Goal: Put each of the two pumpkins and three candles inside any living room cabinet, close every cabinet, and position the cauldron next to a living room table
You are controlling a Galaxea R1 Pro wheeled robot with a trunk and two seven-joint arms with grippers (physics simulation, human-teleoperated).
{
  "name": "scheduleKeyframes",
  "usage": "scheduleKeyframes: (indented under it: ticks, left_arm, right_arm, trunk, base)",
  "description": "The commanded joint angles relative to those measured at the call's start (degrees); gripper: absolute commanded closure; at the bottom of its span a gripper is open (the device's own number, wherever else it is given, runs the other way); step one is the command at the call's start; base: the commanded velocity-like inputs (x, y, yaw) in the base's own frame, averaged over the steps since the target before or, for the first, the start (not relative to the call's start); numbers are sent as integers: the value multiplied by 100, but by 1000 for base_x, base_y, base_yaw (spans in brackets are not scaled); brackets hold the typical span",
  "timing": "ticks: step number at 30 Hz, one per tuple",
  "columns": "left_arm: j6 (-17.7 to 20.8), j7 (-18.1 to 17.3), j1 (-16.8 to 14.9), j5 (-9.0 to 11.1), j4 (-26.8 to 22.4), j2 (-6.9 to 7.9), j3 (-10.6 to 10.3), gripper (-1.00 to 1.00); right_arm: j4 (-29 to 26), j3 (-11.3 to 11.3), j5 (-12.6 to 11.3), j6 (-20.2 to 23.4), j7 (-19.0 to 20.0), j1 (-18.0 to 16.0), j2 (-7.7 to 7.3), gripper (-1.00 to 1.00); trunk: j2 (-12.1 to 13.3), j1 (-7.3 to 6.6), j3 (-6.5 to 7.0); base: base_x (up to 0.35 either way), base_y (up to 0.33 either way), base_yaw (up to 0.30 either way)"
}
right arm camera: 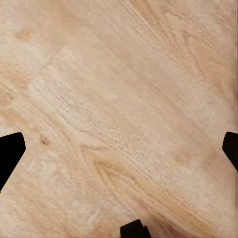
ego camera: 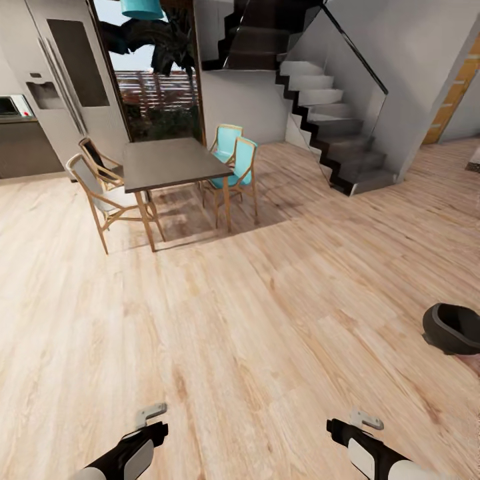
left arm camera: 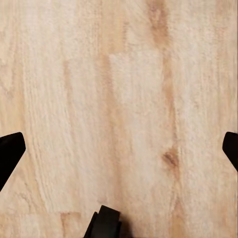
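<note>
Head view: one black cauldron (ego camera: 453,328) sits on the wood floor (ego camera: 240,320) at far right; one dining table (ego camera: 170,162), four chairs (ego camera: 100,190). Wrist views: left gripper (left arm camera: 119,148) and right gripper (right arm camera: 119,151) both spread wide, holding nothing.

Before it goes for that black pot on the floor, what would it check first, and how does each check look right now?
1. Pot in sight: ok. The cauldron sits on the wooden floor, cut by the head view's right edge.
2. Left gripper free: ok, fingers spread over bare floor.
3. Right gripper free: ok, likewise spread and holding nothing.
4. Path to the pot: ok, bare floor between.
5. Pot within reach: not ok, it lies beyond the right arm.
6. Dining table and chairs out of the way: ok, farther off at the left.
</note>
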Motion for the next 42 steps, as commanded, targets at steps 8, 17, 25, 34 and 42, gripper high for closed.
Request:
scheduleKeyframes:
  ticks: [8,17,25,34,42]
  left_arm:
    - [19,41,0,43,-13,1,-50,-100]
    - [19,40,0,44,-16,4,-47,-100]
    - [19,39,0,44,-12,1,-47,-100]
    - [19,34,0,44,-12,1,-53,-100]
    - [19,34,0,49,-10,1,-51,-100]
  right_arm:
    - [-7,55,-61,-9,-23,-2,7,-100]
    - [-7,56,-62,-9,-25,-2,8,-100]
    - [1,56,-47,-60,-16,-5,8,-100]
    - [-9,64,7,-278,-8,-19,8,-100]
    - [-7,65,-42,-322,-8,-19,-8,-100]
  trunk:
    - [-2,3,-39]
    - [-2,3,-78]
    - [-2,3,-97]
    - [-2,3,-98]
    - [-2,3,-98]
  base:
    - [314,-97,-255]
    - [317,-85,-255]
    - [319,-76,-113]
    - [319,-75,-4]
    - [319,-75,0]
